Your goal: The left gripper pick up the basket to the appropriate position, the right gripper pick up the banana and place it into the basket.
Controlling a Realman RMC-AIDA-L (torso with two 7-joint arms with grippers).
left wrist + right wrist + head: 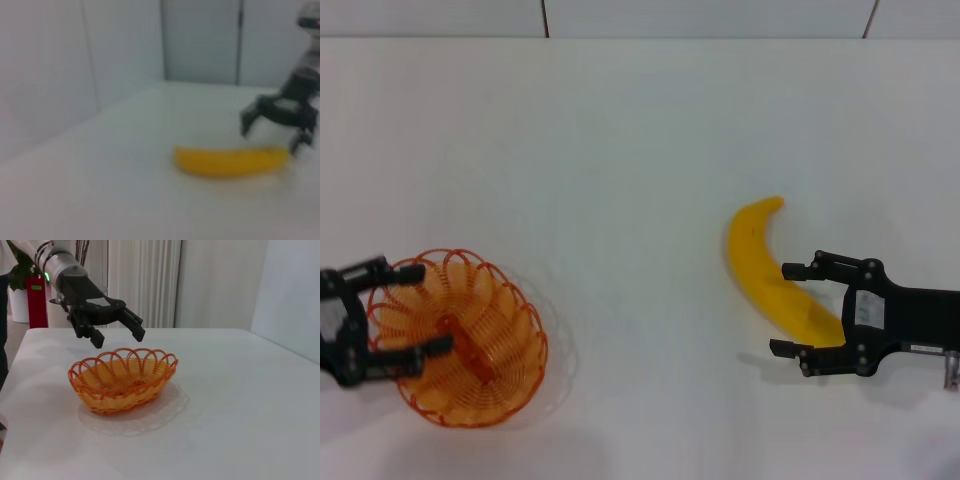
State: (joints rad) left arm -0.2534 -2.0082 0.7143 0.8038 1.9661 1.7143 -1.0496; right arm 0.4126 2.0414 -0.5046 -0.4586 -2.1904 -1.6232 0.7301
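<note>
**Basket on the left, banana on the right, both claws spread**

Basket [460,340] sits nearest the robot, low on the left side of the white table [640,150]. It is an oval of looped orange wire with an orange bar across its base, and it rests flat on the tabletop. The left gripper [412,310] reaches in from the left edge, fingers spread wide. In the head view one finger lies over the far part of the rim and the other over the inside, near the orange bar. The right wrist view shows that claw hanging above the rim, with a gap between its fingertips and the wire loops, so it holds nothing.

A little farther out, on the right side and well apart from the basket, lies the banana [765,270]. It is bright yellow and curved, flat on the table, its pointed tip aimed away from the robot and its thicker end nearer. The right gripper [790,310] comes in from the right edge with its fingers parted, one on either side of the banana's near end. Neither finger presses the fruit as far as the head view shows. The left wrist view shows this claw hovering open at one end of the banana.

Beyond the table stands a pale wall [720,15].
</note>
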